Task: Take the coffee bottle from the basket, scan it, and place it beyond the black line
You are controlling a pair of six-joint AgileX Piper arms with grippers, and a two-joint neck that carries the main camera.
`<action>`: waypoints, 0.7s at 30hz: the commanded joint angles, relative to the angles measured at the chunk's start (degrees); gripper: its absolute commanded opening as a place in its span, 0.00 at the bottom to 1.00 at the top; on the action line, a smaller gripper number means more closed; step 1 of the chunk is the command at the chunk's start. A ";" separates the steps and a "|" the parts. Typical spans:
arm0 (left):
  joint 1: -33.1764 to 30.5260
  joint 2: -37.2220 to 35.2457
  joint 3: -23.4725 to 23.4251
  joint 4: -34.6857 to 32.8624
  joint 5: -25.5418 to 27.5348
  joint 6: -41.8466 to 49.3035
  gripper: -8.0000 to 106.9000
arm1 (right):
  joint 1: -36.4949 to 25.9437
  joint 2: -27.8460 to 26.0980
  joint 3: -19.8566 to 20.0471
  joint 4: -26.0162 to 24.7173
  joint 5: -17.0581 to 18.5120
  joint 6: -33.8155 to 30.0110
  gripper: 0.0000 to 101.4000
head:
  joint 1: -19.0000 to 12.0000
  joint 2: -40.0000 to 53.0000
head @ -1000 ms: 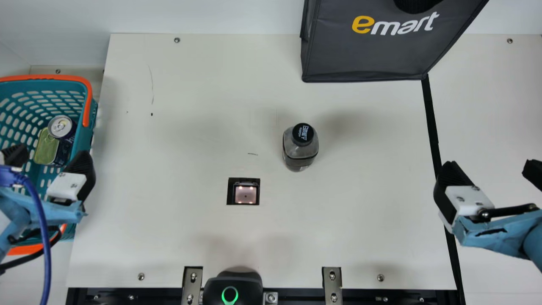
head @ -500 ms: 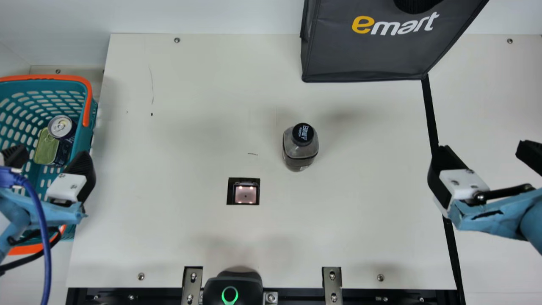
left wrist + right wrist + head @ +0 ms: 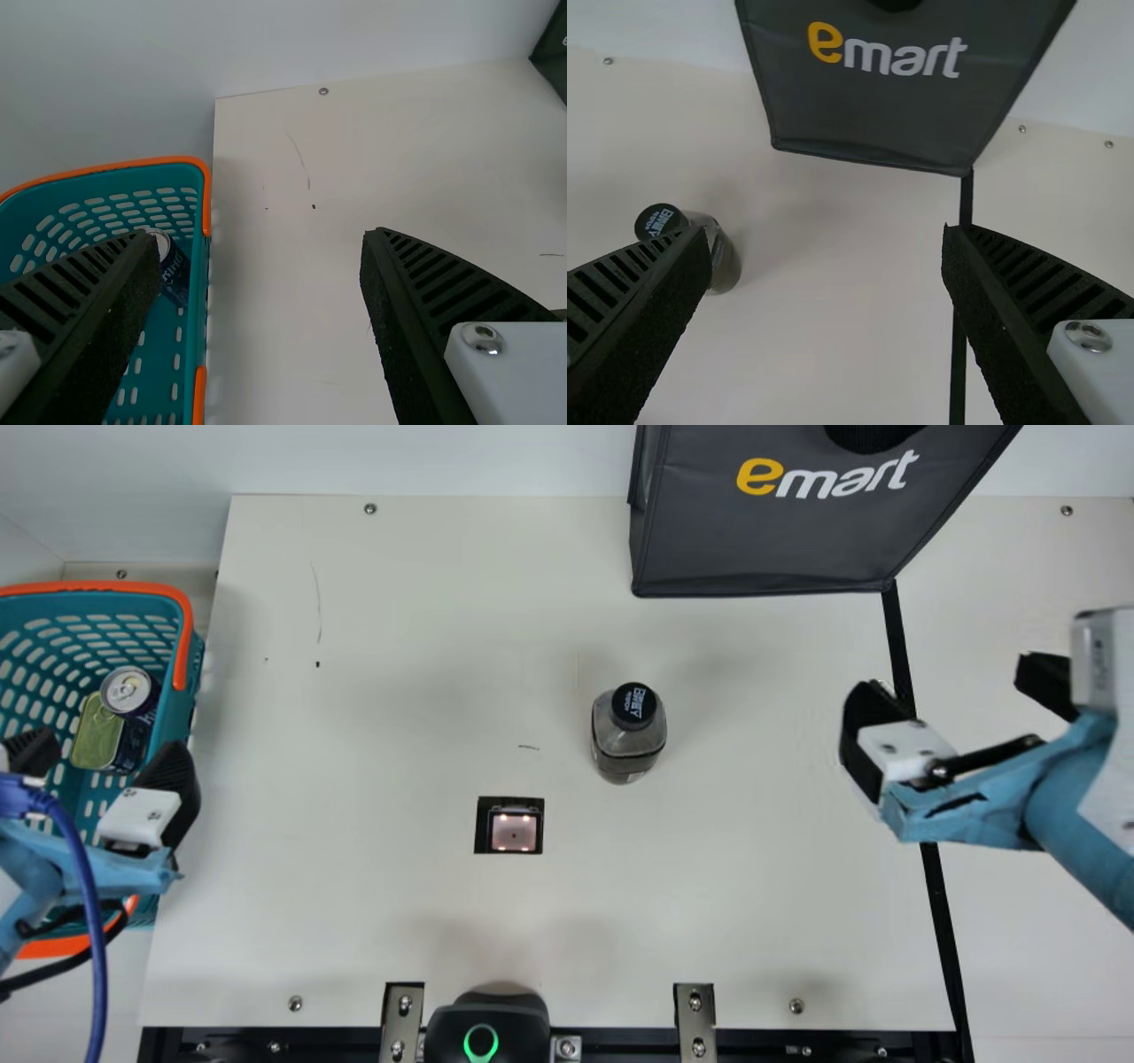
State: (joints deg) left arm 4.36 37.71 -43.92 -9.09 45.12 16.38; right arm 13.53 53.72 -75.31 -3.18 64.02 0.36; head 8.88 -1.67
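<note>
The coffee bottle (image 3: 629,737) is seen standing on the cream table (image 3: 372,921), just right of the centre of the main view, its long axis upright and its black cap (image 3: 634,705) turned up. Below and to its left, near it, the scanner window (image 3: 514,831) is set into the tabletop; whether the bottle has been scanned cannot be told. The right gripper (image 3: 952,677) is held at the right of the frame, its fingers spread apart with nothing clasped between them. From it the bottle lies leftward and slightly lower in the frame, well apart; by the right arm a leftward approach would be called for, with one finger to be passed to each side of the upright body. The black line (image 3: 941,930) is crossed by that arm, and the bottle is still to be carried rightward over it. The left gripper (image 3: 102,750) is placed farther off, over the basket (image 3: 97,587) at the left edge, its fingers also parted and empty. At upper right, the dark bag (image 3: 771,531) is stood.
</note>
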 commanded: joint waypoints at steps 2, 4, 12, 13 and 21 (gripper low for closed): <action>0.00 0.00 0.00 0.00 0.00 0.00 0.85 | 1.70 1.07 -0.27 0.24 -0.35 -0.15 0.90 | -0.96 0.09; 0.00 0.00 0.00 0.00 0.00 0.00 0.85 | 2.71 1.84 -0.52 0.50 -0.45 -0.28 0.90 | -0.96 0.09; 0.00 0.00 0.00 0.00 0.00 0.00 0.85 | 4.95 4.36 -1.09 2.93 -0.70 -2.33 0.90 | -0.96 0.09; 0.00 0.00 0.00 0.00 0.00 0.00 0.85 | 5.08 4.63 -1.15 3.32 -0.70 -2.70 0.90 | -0.96 0.09; 0.00 0.00 0.00 0.00 0.00 0.00 0.85 | 5.65 6.70 -1.34 5.80 -1.12 -5.55 0.90 | -0.96 0.09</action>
State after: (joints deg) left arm 4.36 37.71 -43.92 -9.09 45.12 16.38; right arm 19.07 60.33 -76.68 2.45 63.08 -4.95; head 8.88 -1.67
